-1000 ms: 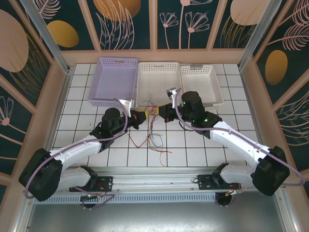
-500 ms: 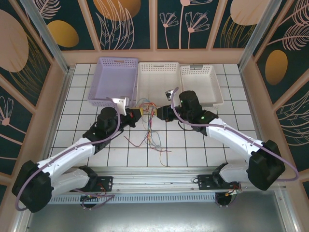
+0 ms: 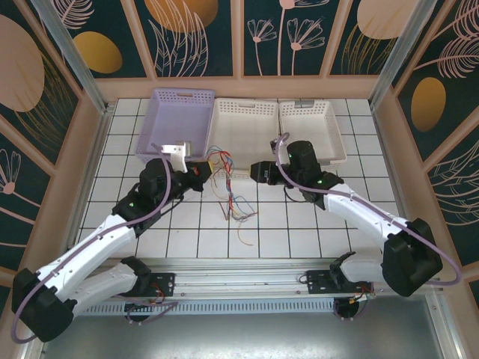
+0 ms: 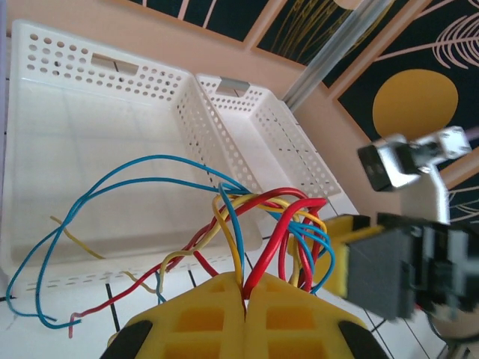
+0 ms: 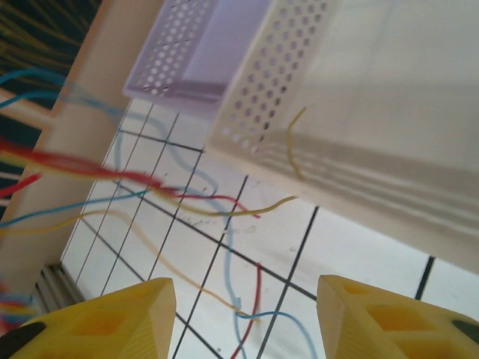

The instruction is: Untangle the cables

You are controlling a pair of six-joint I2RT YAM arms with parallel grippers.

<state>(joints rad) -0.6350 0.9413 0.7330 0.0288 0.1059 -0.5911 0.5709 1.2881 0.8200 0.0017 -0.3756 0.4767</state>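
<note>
**Left clamps the bundle, right stands off with jaws apart**

Here we are at the middle of the tiled table (image 3: 112, 149), both arms reaching in toward each other. The left gripper (image 3: 196, 170) is clenched tight: from its wrist camera the two yellow fingers (image 4: 217, 321) press flat together, and red and yellow strands of the cables (image 4: 254, 217) sprout straight out of the seam between them. That's a firm grasp on the bundle.

Across from it, the right gripper (image 3: 249, 173) faces the tangle with its jaws spread. Its own camera shows a wide gap between the yellow fingers (image 5: 97, 321) with nothing pinched in it, just tiles and loose wire below.

The cables (image 3: 234, 209) fan out from the left gripper's grip. Blue loops arch up toward the front wall of the middle white basket (image 3: 245, 101), and red, blue and yellow tails trail down over the tiles between the two arms. One yellow end lies nearest the arm bases.

The lilac basket (image 3: 147, 131) sits just behind the left gripper. From the right wrist, a yellow strand shows against the white basket's perforated wall, though I can't tell whether it lies inside.
</note>
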